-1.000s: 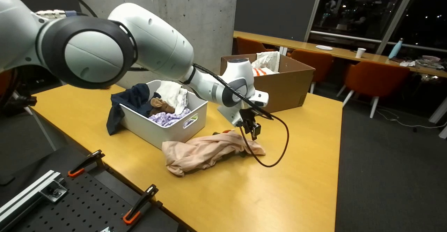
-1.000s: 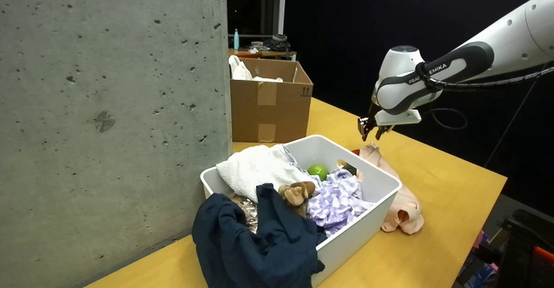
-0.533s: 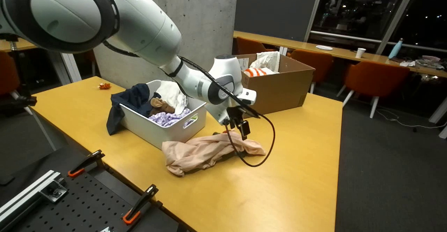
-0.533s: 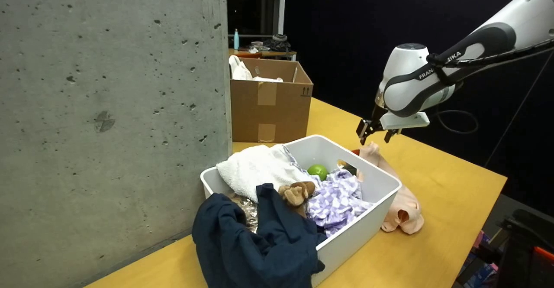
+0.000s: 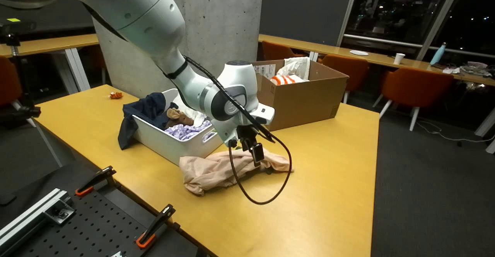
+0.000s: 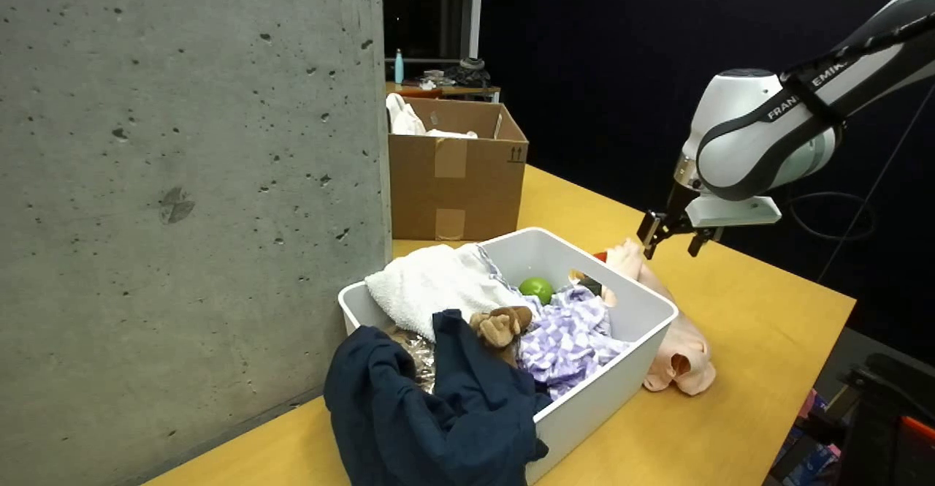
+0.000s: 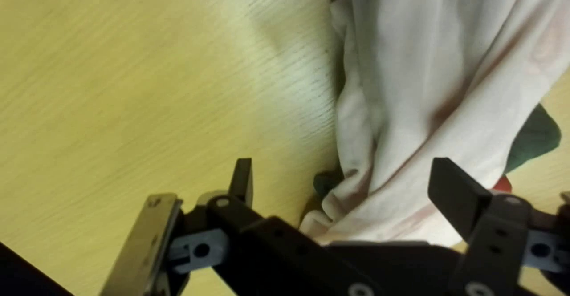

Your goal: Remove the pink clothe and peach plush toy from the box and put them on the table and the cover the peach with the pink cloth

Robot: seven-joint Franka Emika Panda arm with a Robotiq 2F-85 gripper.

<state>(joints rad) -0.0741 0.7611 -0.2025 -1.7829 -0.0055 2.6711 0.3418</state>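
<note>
Since the pink cloth (image 5: pixel 216 168) lies out on the worktop (image 5: pixel 328 203) beside the white box (image 5: pixel 166 145), I'd say unpacking is done and this is the covering part. In an exterior view the fingers (image 5: pixel 258 153) hang over the cloth; can't tell from there if they touch it.

In an exterior view the navy fabric (image 6: pixel 475 427) is slung over the box wall and a brown plush (image 6: pixel 500 327) sits inside, probably ignored because the job doesn't need them. The fingers are parted with nothing in their grip.

Wrist view: fingers spread wide, one over bare worktop, one over cloth, maybe so they could pinch an edge. Poking out from underneath is what I assume is the peach plush toy (image 7: pixel 535 136), just green and red bits, body hidden. The cloth is bunched lengthwise rather than spread flat, which would explain the gaps. Pinch too deep and you'd likely drag the toy along.
</note>
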